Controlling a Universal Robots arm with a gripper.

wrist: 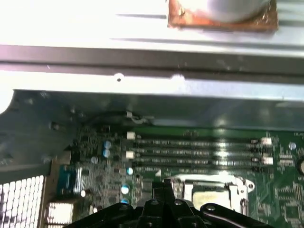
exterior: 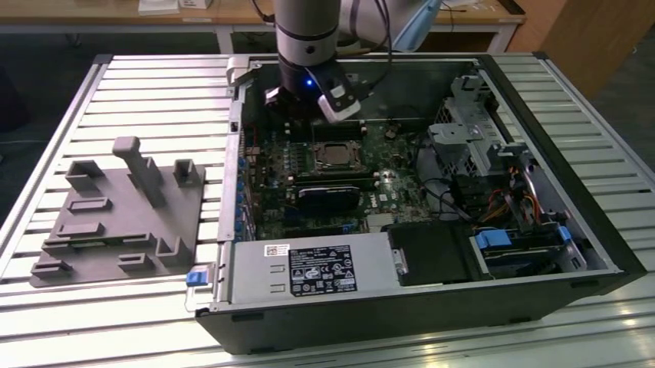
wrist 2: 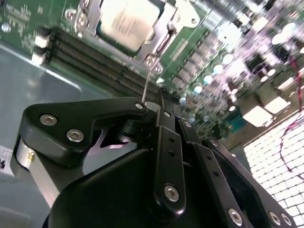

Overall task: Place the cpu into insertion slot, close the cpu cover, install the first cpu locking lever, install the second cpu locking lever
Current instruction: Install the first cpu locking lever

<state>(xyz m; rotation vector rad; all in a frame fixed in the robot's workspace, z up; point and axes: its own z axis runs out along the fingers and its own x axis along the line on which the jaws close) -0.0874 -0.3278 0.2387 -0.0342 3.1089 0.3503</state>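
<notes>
In the exterior view the gripper (exterior: 307, 113) hangs inside the open computer case (exterior: 573, 253), just above the circuit board and close beside the socket (exterior: 315, 156). The chip (exterior: 334, 156) already lies in that socket, its silvery top facing up.

In the second wrist view the chip (wrist 2: 128, 19) sits flat with the metal cover (wrist 2: 166, 26) folded down around it, so those two steps look done. A thin lever (wrist 2: 148, 78) stands up from the socket edge, unlatched, its free end right at the gripper (wrist 2: 164, 99). The jaws look drawn together, with nothing between them.

In the first wrist view the gripper (wrist: 164, 190) is near the covered chip (wrist: 209, 192), beside the memory slots (wrist: 199, 152). Whether the other lever is locked I cannot tell.
</notes>
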